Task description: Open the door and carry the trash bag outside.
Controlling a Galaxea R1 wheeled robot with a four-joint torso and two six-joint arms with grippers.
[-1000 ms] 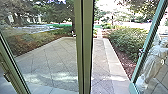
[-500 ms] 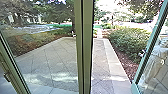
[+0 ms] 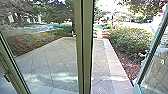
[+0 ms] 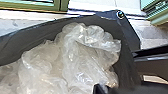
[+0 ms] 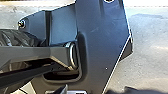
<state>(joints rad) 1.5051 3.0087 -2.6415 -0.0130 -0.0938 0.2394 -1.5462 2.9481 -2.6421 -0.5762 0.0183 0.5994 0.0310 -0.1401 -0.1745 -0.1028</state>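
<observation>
Fingers on both arms are hard to make out, so I can't tell if they grab or let go. The trash bag (image 4: pixel 85 57) is see-through and all crinkly (like a squishy cloud), and it shows over the robot's dark plate (image 4: pixel 27 40). Green posts (image 3: pixel 86 47) stand tall in front of the robot. To the right of them, a glass door (image 3: pixel 150 58) is open. Past the doorway are stone paving (image 3: pixel 100 65) and a leafy bush (image 3: pixel 130 42).
</observation>
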